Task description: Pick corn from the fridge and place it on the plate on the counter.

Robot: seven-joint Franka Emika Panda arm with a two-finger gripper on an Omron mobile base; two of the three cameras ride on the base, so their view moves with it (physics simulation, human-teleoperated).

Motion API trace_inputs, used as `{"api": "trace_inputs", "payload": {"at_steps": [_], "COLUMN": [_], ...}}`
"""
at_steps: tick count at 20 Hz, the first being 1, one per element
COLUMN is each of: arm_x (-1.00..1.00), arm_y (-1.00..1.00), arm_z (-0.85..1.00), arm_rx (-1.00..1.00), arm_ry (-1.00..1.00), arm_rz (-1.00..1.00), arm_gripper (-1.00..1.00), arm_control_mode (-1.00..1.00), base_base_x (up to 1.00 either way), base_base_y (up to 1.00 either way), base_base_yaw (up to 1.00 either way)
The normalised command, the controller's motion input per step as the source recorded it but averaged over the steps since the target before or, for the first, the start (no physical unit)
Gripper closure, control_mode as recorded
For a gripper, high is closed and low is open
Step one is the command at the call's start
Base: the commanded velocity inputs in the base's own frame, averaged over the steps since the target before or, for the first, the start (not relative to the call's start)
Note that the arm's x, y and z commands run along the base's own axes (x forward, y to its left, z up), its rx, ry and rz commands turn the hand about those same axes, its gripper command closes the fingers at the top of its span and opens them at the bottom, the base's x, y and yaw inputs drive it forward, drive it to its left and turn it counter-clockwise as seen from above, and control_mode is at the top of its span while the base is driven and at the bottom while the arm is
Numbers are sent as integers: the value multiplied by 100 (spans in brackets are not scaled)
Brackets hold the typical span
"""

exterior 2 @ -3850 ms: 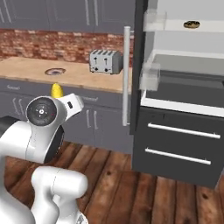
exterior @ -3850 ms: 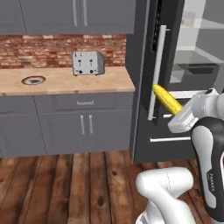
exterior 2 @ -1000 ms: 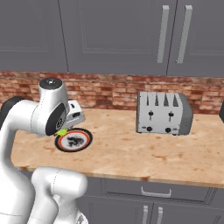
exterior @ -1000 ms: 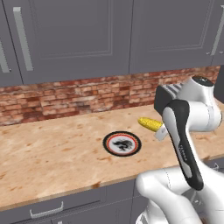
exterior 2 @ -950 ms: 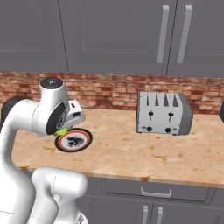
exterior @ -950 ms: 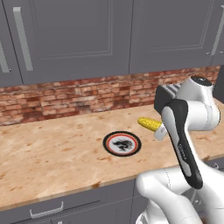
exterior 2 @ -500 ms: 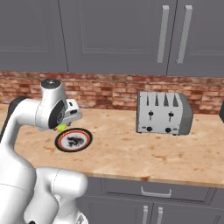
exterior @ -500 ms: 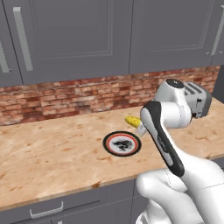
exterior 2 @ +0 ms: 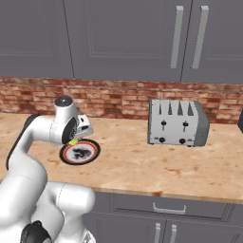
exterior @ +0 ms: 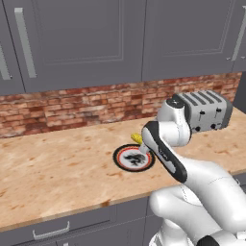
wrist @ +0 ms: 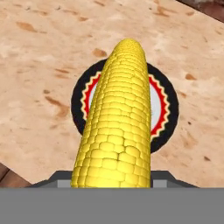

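The round black-rimmed plate with red ring (exterior: 133, 157) is lying on the light wooden counter (exterior: 57, 168). Just right, the two-finger gripper (exterior: 142, 143) is pinching the yellow corn cob (wrist: 117, 127), hanging it directly above the plate, probably for release. The silver toaster (exterior 2: 176, 122) is sitting well clear.

A rendered home kitchen is shown. A long wooden tabletop (exterior: 57, 168) is set over grey drawers (exterior 2: 161, 206), with grey wall cupboards (exterior: 96, 38) hung above and a red brick backsplash (exterior: 72, 103) between them. A silver toaster (exterior 2: 176, 122) and a plate (exterior 2: 79, 152) are seen on the tabletop.
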Motion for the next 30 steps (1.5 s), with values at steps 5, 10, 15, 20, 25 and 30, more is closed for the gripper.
{"api": "trace_inputs", "payload": {"at_steps": [5,10,15,20,25,30], "arm_x": [37,30,16,0,2,3], "arm_y": [0,4,2,0,3,0], "arm_z": [-47,-35,-30,-34,-23,-5], "arm_rx": [0,0,0,0,0,0], "arm_ry": [0,-5,-7,-6,-7,-4], "arm_rz": [0,0,0,0,0,0], "arm_gripper": [100,100,100,100,100,-100], "arm_control_mode": [-100,-100,-100,-100,-100,-100], "base_base_x": [0,0,0,0,0,0], "base_base_y": [0,0,0,0,0,0], "base_base_yaw": [0,0,0,0,0,0]}}
